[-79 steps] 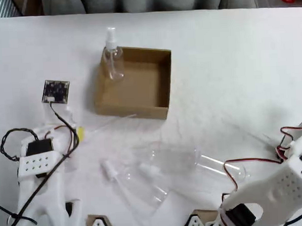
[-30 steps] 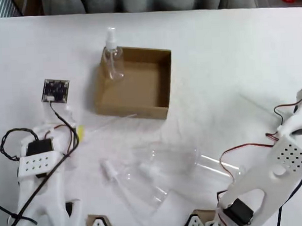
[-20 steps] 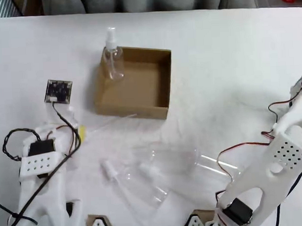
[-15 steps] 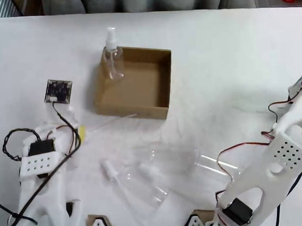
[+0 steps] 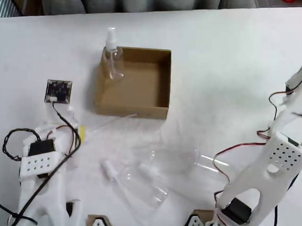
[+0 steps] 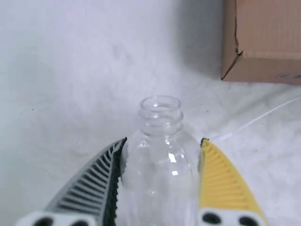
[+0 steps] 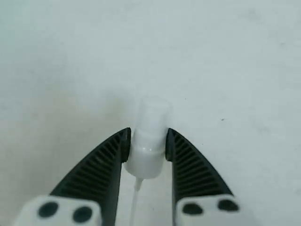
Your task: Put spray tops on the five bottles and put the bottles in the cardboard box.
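As left end effector (image 6: 163, 142) grips bottle (image 6: 160, 115), right end effector (image 7: 147, 133) pinching spray top (image 7: 150, 113)

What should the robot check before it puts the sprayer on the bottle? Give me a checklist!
1. Bottle held firmly: ok. The left jaws press on both its sides.
2. Bottle neck free: ok. Its mouth is open, with no top on it.
3. Spray top held: ok. The right jaws clamp it, and its thin tube hangs between them.
4. Spray top lined up over the bottle neck: not ok. The two arms are at opposite sides of the table.
5. Room in the cardboard box: ok. One capped bottle stands in a corner, and the rest of the floor is bare.
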